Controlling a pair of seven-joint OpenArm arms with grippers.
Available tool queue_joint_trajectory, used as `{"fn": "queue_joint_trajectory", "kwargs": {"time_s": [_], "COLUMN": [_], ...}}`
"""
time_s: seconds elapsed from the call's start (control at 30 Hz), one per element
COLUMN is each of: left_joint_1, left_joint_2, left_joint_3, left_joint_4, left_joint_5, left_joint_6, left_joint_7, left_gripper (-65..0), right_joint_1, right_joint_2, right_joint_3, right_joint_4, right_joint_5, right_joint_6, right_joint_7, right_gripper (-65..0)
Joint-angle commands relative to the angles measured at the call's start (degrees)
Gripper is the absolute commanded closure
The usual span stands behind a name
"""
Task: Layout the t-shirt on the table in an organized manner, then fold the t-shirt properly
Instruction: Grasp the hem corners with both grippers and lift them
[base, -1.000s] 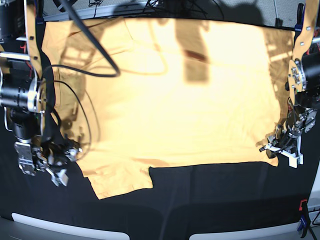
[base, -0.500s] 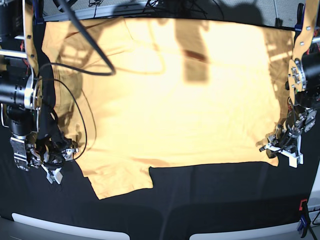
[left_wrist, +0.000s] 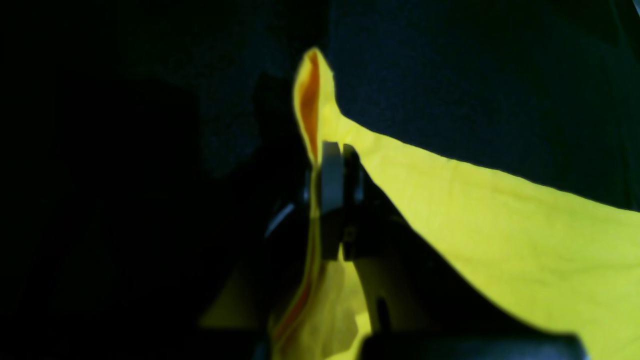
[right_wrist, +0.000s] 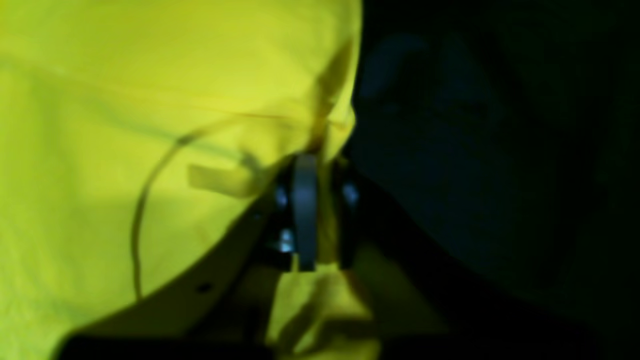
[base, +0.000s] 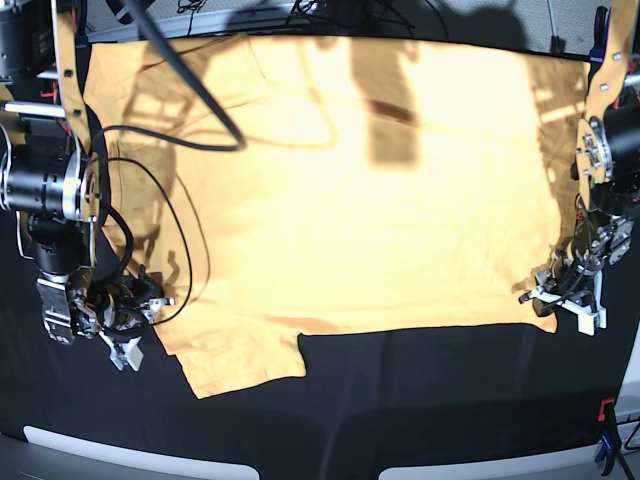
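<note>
The right gripper (base: 128, 318) is now closing on the t-shirt (base: 340, 190) edge; the left gripper (base: 562, 296) is still pinching its corner, readying the fold.

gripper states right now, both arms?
left gripper: shut on the t-shirt, pinching its edge.
right gripper: closing on the t-shirt edge.

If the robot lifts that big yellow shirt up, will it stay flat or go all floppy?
Probably floppy. The t-shirt already bunches into a soft fold where the left claw pinches it. It looks thin and light, lying flat on the table, so the middle would likely sag between the left claw and right claw.
</note>
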Motion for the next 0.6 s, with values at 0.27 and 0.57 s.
{"fn": "queue_joint_trajectory", "kwargs": {"time_s": [0.27,0.57], "left_joint_1": [-1.55,1.57], "left_joint_2": [-0.66,-0.63], "left_joint_3": [0.0,-0.02], "left_joint_4": [0.79,7.19], "left_joint_5": [-0.31,-0.35], "left_joint_6": [-3.78,-8.03], "left_joint_7": [-0.81,0.33], "left_gripper": [0.0,0.0], "right_joint_1": [1.73,-7.5], "right_joint_2": [1.36,7.67], "right_joint_3": [0.11,0.11], "right_joint_4": [2.21,14.14], "right_joint_5": [0.55,6.29], "right_joint_6": [1.33,3.68], "right_joint_7": [3.45,2.47], "right_gripper": [0.0,0.0]}}
